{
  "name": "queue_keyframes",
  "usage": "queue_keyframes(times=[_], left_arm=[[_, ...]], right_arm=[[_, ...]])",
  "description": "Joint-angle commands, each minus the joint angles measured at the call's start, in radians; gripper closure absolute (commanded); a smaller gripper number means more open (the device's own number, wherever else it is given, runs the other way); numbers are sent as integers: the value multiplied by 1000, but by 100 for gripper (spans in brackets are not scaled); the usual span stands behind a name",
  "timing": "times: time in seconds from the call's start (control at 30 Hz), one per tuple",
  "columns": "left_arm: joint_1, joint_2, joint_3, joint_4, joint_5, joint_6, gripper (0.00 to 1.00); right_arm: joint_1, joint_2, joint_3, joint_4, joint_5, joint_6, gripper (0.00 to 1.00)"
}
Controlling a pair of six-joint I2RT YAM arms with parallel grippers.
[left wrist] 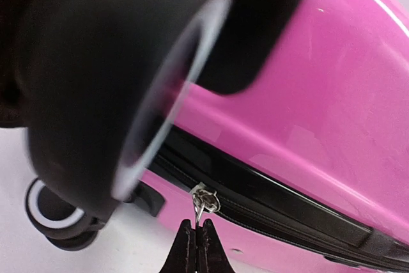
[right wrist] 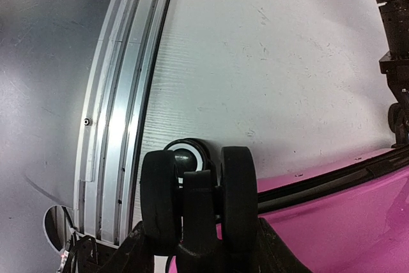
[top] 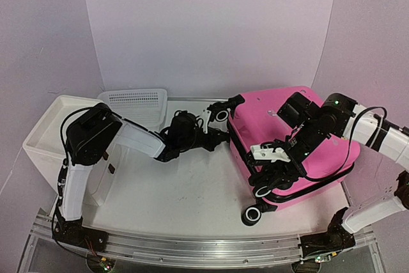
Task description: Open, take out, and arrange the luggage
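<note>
glossy pink hard-shell suitcase (top: 262, 116): silver zipper pull (left wrist: 204, 201) pinched by left jaws; black twin wheel (right wrist: 238, 202) clamped by right jaws.

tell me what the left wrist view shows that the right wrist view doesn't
Only the left wrist view: the left claw shut on the zipper pull, with a big blurred wheel close to the lens.
Only the right wrist view: the right claw closed around a twin wheel, plus the metal rail along the table edge.
Both: the pink suitcase, its black zipper band and the white table.
</note>
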Motion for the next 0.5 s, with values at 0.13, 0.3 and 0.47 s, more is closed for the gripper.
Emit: queue_keyframes(times=[0.13,0.3,0.47], left_arm=[[116,55,139,8,-21,34,100],[159,130,291,-89,155,97,99],[199,192,379,-137,138,147,98]], right_arm=[[-37,-59,-19,-131,-60,160,100],[-37,-7,9,-189,-92,144,100],[-37,12,36,-227,-141,119,100]])
